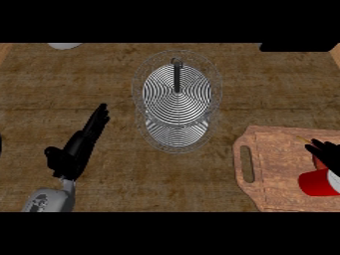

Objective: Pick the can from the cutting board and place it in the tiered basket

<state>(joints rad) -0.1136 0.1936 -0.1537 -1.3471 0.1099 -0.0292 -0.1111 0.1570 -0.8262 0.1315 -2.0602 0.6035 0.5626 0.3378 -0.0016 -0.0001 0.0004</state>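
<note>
The red can (319, 183) stood on the cutting board (279, 164) at four o'clock on the worktop (69, 84), the right hand (338, 158) touching its top, fingers straight. The tiered basket (177, 99) stood at twelve o'clock. The left hand (81, 144) rested open at eight o'clock.

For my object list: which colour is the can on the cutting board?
Red, seen in the head view: can.

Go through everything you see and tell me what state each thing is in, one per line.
can: standing upright on the cutting board, right hand over it
cutting board: flat on the counter
tiered basket: upright, nothing in it
left hand: open, fingers straight
right hand: at the can, grip unclear
</note>
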